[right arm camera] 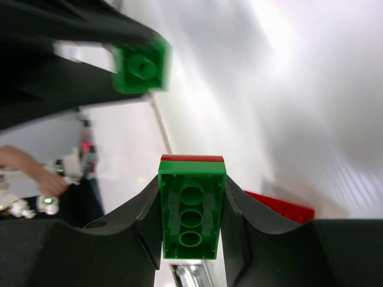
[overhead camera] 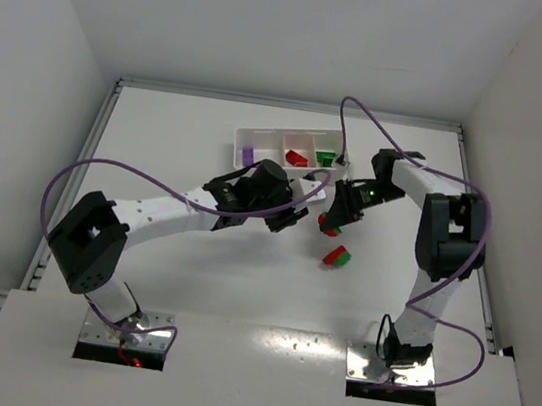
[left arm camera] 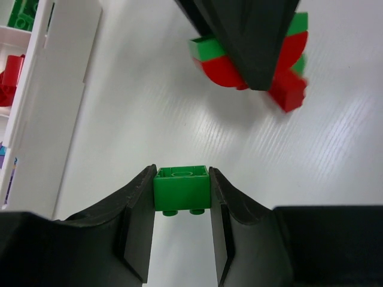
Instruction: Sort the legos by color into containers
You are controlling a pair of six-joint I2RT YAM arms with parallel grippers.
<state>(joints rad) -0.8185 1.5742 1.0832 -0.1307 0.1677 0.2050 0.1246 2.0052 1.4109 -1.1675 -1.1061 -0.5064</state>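
Observation:
My left gripper (left arm camera: 182, 179) is shut on a small green brick (left arm camera: 182, 190), held above the table just in front of the white tray (overhead camera: 242, 139). My right gripper (right arm camera: 191, 194) is shut on a green-and-red stack (right arm camera: 191, 218), close beside the left gripper (overhead camera: 294, 216). In the left wrist view this stack (left arm camera: 218, 63) shows under the right fingers (left arm camera: 251, 36). Another red-and-green stack (overhead camera: 336, 257) lies on the table. The tray's compartments hold a purple brick (overhead camera: 248, 156), a red brick (overhead camera: 298, 157) and a green brick (overhead camera: 326, 157).
The tray's long white wall (left arm camera: 54, 89) is at the left of the left wrist view. A red piece (right arm camera: 281, 206) shows behind the right fingers. White walls enclose the table on three sides. Purple cables loop over both arms.

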